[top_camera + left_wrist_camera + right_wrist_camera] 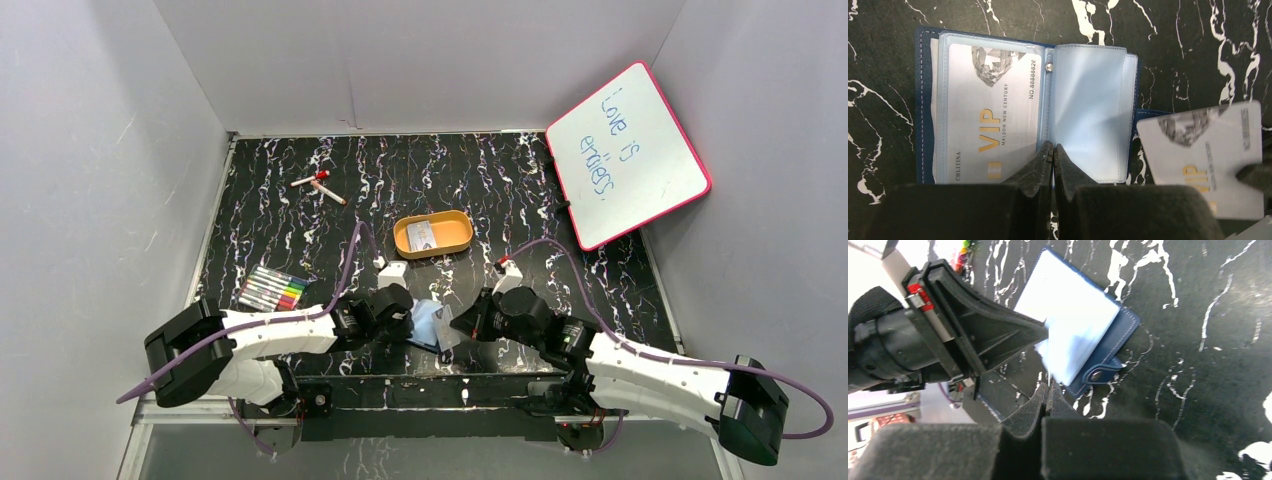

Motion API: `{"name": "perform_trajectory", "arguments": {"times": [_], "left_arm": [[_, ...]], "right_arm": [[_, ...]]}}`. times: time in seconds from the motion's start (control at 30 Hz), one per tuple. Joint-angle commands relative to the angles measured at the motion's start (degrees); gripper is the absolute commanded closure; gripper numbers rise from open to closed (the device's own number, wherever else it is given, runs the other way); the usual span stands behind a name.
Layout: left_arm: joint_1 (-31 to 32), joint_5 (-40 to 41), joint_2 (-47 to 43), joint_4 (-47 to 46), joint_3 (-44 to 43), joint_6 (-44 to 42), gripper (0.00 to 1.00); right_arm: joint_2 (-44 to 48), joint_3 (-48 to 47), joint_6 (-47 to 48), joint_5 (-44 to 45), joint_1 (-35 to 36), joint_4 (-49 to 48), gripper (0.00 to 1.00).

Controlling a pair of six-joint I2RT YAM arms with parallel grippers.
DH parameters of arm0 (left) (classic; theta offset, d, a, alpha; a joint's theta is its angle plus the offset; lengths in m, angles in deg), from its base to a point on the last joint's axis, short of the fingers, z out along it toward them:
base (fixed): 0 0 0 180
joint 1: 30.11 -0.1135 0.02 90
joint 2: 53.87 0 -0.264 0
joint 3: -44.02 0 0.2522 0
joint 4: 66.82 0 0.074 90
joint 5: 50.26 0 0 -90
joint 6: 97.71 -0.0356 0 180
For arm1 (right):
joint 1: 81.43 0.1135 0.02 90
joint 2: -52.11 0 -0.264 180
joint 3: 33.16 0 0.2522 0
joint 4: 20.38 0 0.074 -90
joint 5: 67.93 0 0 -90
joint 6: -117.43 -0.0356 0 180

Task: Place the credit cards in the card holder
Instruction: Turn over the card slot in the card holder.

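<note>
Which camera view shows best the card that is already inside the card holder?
The left wrist view: the card lies flat in a clear pocket of the open card holder, its print readable. The top external view shows the card holder small, the card indistinct. The right wrist view shows its inside washed out.
</note>
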Motion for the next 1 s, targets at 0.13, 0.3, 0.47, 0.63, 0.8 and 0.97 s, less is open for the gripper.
{"name": "perform_trajectory", "arguments": {"times": [0.13,0.3,0.47,0.63,0.8,0.97], "left_arm": [[-0.4,4.94,1.12,-1.23,-1.25,7.44,1.0],[-0.49,5.47,2.63,-0.98,-2.13,8.5,1.0],[-0.49,5.8,2.8,-1.04,-2.01,9.1,1.0],[-0.47,6.03,2.52,-1.32,-1.73,9.22,1.0],[-0.49,6.11,2.27,-1.45,-1.37,9.39,1.0],[-0.49,6.29,2.19,-1.25,-1.37,9.29,1.0]], "right_arm": [[3.35,1.94,-7.97,-8.16,-0.03,-4.37,1.0],[1.07,1.39,-8.4,-12.57,-0.16,-2.96,1.0],[-2.89,0.97,-8.39,-15.84,-0.79,-4.48,1.0],[-6.47,2.44,-9.45,-18.55,-2.61,-8.63,1.0],[-7.21,3.02,-10.39,-17.93,-3.9,-10.47,1.0],[-9.66,3.15,-11.09,-18.0,-4.86,-12.68,1.0]]}}
